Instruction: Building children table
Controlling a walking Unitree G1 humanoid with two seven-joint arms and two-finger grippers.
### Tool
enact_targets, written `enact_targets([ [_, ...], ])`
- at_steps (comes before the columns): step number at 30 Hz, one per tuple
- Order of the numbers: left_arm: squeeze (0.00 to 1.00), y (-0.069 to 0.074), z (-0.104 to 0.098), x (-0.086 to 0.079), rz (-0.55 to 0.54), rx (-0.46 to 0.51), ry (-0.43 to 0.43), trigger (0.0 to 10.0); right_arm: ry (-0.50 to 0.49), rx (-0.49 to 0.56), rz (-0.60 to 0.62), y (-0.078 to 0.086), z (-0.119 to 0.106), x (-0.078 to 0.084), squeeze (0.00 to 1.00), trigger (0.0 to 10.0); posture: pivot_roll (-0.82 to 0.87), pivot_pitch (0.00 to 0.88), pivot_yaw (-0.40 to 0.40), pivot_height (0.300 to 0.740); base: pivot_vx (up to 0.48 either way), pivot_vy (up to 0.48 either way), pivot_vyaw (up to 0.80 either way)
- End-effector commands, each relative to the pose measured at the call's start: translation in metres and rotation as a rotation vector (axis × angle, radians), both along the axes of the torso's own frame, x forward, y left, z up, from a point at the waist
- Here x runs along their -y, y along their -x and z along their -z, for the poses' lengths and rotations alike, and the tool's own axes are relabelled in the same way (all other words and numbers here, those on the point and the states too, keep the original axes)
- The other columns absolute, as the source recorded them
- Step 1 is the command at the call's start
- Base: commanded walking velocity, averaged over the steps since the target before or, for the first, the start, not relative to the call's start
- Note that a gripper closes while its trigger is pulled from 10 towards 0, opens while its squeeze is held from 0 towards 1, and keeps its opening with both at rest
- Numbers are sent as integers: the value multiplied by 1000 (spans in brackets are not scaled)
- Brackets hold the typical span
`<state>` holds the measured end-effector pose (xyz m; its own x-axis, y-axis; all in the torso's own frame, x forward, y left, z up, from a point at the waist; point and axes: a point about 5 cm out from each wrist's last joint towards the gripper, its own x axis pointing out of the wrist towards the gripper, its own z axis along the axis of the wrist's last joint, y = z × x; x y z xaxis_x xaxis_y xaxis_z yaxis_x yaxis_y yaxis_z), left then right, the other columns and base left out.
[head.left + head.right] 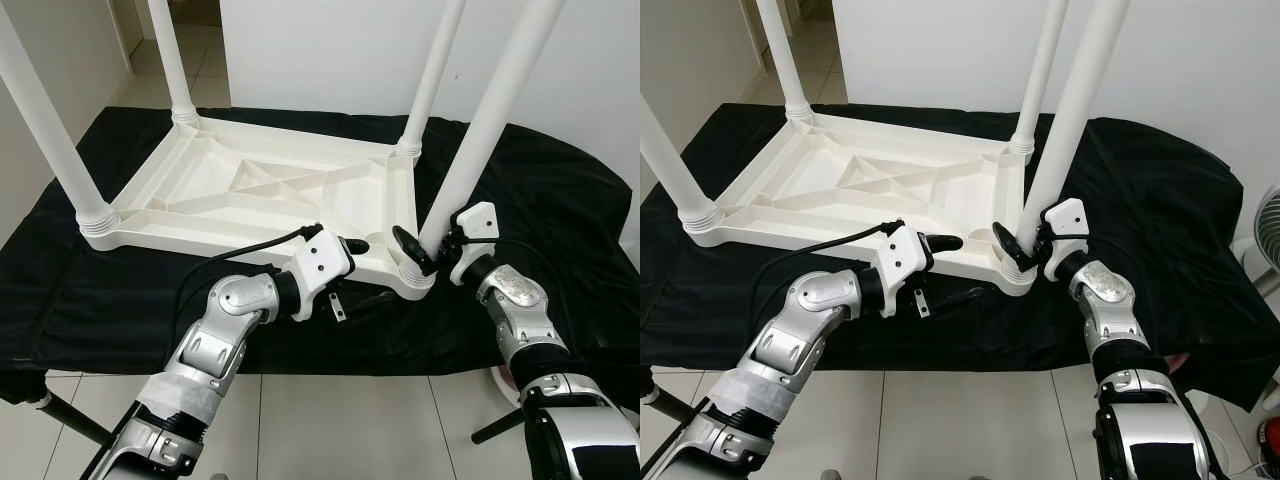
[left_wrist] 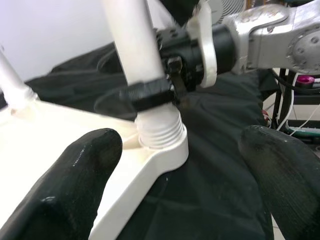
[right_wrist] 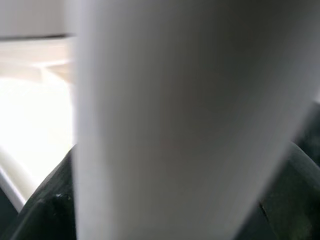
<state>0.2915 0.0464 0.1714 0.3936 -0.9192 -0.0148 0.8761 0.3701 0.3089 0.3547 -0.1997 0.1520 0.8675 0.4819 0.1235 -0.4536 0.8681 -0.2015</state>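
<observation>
Upside-down table [image 1: 250, 195], right gripper [image 1: 432, 245] gripping upright leg [image 1: 490, 120]

- The left eye view and right eye view look forward and down from the head, over both arms, onto the black-draped surface [image 1: 120, 290] carrying the upturned white table [image 1: 260, 195].
- Both eye views share the same scene, the right eye view set slightly to the right, so a fan [image 1: 1262, 225] shows at its right edge.
- The left wrist view looks along the left tool [image 2: 175, 185], facing right and very near the table's near right corner, where the near right leg [image 2: 134, 45] stands with the right tool [image 2: 150, 95] around it.
- The right wrist view sits against that same leg [image 3: 190, 120], so close that it is blurred.
</observation>
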Motion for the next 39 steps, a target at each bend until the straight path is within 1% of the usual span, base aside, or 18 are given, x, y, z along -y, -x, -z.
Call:
enact_targets([
  [1, 0, -11, 0, -6, -249, 6, 57, 10000, -70, -12, 35, -4, -4, 0, 0, 10000, -48, 7, -34, 740, 0, 0, 0],
  [3, 0, -13, 2, -8, -277, -18, 66, 10000, -180, -38, 60, -5, -2, -6, 0, 10000, -44, 8, -37, 740, 0, 0, 0],
  [6, 0, -13, 2, -8, -290, -21, 64, 10000, -199, -32, 59, -4, -1, -10, 0, 10000, -40, 9, -41, 740, 0, 0, 0],
  [7, 0, -14, 2, -8, -299, -27, 67, 10000, -209, -27, 52, -2, 1, -14, 12, 10000, -39, 9, -44, 740, 0, 0, 0],
  [8, 0, -15, 2, -8, -307, -27, 70, 10000, -207, -12, 48, 0, 2, -18, 988, 10000, -35, 9, -46, 740, 0, 0, 0],
  [9, 0, -16, 1, -9, -317, -27, 74, 10000, -214, -1, 41, 1, 2, -21, 1000, 10000, -33, 11, -50, 740, 0, 0, 0],
  [13, 0, -16, -1, -9, -325, -26, 83, 10000, -220, 18, 34, 4, 2, -23, 1000, 10000, -33, 12, -53, 740, 0, 0, 0],
  [14, 0, -17, -1, -9, -328, -26, 85, 10000, -210, 28, 10, 6, 0, -26, 624, 10000, -33, 12, -55, 740, 0, 0, 0],
  [15, 0, -17, -1, -9, -329, -26, 86, 10000, -191, 39, -19, 9, 0, -29, 0, 10000, -33, 14, -58, 740, 0, 0, 0],
  [19, 0, -19, -1, -8, -335, -25, 85, 10000, -161, 39, -76, 14, -1, -35, 0, 10000, -33, 15, -59, 740, 0, 0, 0],
  [23, 0, -20, 1, -6, -335, -38, 76, 10000, -140, 34, -97, 16, -2, -34, 0, 10000, -36, 21, -60, 740, 0, 0, 0],
  [26, 0, -22, 4, -5, -330, -63, 52, 10000, -113, 29, -117, 17, -4, -27, 0, 10000, -38, 27, -61, 740, 0, 0, 0],
  [28, 0, -26, 10, -5, -339, -87, 17, 10000, -90, 23, -109, 19, -6, -15, 0, 10000, -43, 28, -58, 740, 0, 0, 0],
  [29, 0, -26, 10, -5, -339, -87, 17, 10000, -90, 23, -109, 19, -6, -15, 0, 10000, -43, 28, -58, 740, 0, 0, 0],
  [31, 0, -27, 14, -4, -342, -106, -6, 10000, -74, 20, -110, 21, -9, -7, 0, 10000, -41, 26, -53, 740, 0, 0, 0],
  [35, 0, -27, 19, 0, -323, -99, -43, 10000, -42, -11, -143, 25, -6, -1, 0, 10000, -41, 20, -44, 740, 0, 0, 0],
  [38, 0, -26, 20, 3, -311, -104, -47, 10000, -21, -25, -157, 26, -5, 2, 0, 10000, -41, 16, -41, 740, 0, 0, 0],
  [39, 0, -26, 20, 5, -299, -119, -42, 10000, 0, -47, -172, 28, -3, 6, 0, 10000, -43, 10, -37, 740, 0, 0, 0],
])
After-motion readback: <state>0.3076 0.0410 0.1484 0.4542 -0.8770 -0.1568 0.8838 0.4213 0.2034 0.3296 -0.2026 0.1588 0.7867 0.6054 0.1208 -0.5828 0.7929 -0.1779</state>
